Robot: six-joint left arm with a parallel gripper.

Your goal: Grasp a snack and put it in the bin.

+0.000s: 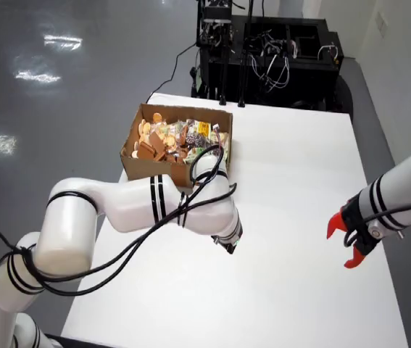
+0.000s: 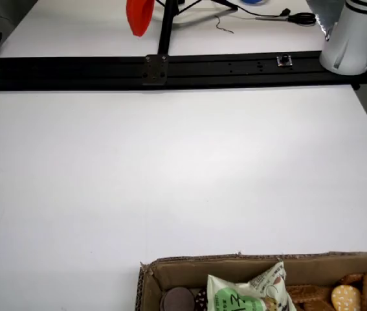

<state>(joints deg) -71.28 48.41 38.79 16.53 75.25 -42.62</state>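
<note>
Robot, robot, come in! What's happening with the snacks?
Gripper high over bare table, jaws hidden, can't tell. Snacks all in the box. Nothing in the way.

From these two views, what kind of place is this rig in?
Probably a robotics lab or test cell: a bare white table flanked by two white arms, a black rack of wired electronics behind it, and a glossy grey floor. A cardboard box of snacks suggests pick-and-place trials.
</note>
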